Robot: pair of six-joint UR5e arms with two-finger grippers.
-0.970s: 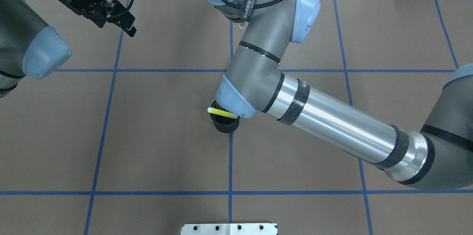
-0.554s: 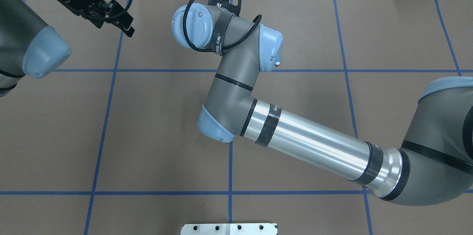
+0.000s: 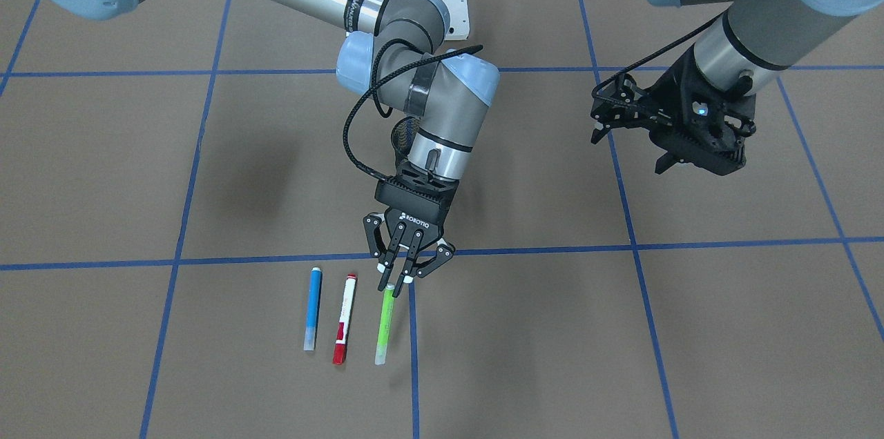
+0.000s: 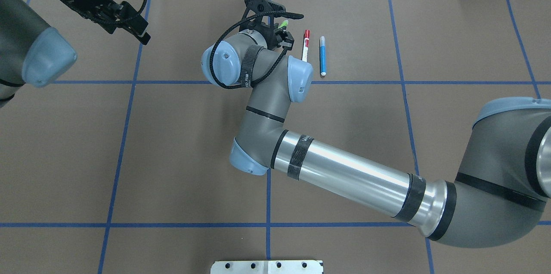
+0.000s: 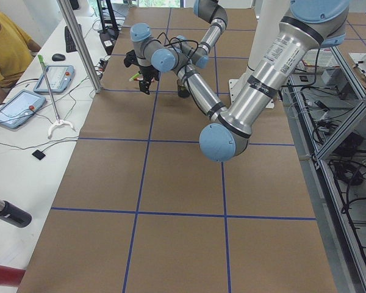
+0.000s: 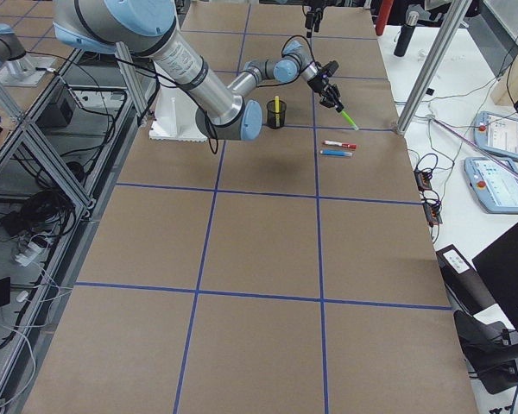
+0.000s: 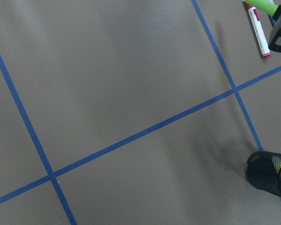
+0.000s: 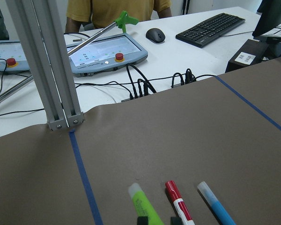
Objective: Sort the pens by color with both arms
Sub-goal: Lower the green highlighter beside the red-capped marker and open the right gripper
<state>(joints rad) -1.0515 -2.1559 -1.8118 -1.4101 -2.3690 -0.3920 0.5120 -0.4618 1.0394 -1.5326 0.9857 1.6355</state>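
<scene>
My right gripper (image 3: 395,280) hangs over the far side of the table, shut on the top end of the green pen (image 3: 383,325), which slants down from it toward the paper (image 6: 347,117). The red-capped pen (image 3: 344,318) and the blue pen (image 3: 313,309) lie flat and parallel just beside it. The right wrist view shows all three side by side: the green pen (image 8: 144,204), the red pen (image 8: 178,204) and the blue pen (image 8: 215,208). The yellow pen (image 6: 276,105) stands in the black mesh cup (image 7: 264,171). My left gripper (image 4: 129,32) hovers open and empty at the far left.
The right forearm (image 4: 344,175) lies diagonally across the table's middle and hides the cup from overhead. A white pedestal (image 4: 267,266) sits at the near edge. An aluminium post (image 8: 47,70) stands at the far edge, with a desk, cables, tablets and a seated person (image 5: 6,49) beyond it.
The right arm has drawn its wrist back from the far edge, lowering the green pen beside the red and blue pens. The left gripper shifted slightly.
</scene>
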